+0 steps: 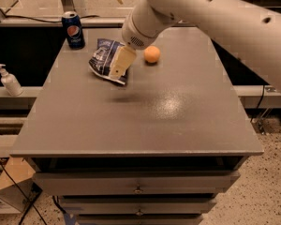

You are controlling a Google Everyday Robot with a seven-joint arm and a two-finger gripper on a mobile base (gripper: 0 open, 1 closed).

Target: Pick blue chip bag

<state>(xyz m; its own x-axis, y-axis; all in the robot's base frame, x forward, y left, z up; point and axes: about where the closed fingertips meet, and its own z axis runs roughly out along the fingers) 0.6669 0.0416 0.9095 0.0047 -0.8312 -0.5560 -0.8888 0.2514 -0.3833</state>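
A grey tabletop (145, 121) carries a blue Pepsi can (73, 30), which stands upright near the far left corner. An orange ball (152, 54) lies further right, well apart from the can. The end effector (118, 69) hangs just left of this ball. A white pump bottle (9, 81) stands on a low shelf (18, 93) at the left. Drawers (138, 182) are under the tabletop, and a cardboard box (11, 186) sits on the speckled floor (267, 186).

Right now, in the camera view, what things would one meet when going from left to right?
From the left: pump bottle → Pepsi can → blue chip bag → orange ball. The gripper hangs over the bag's right side, so it has no clear place of its own.
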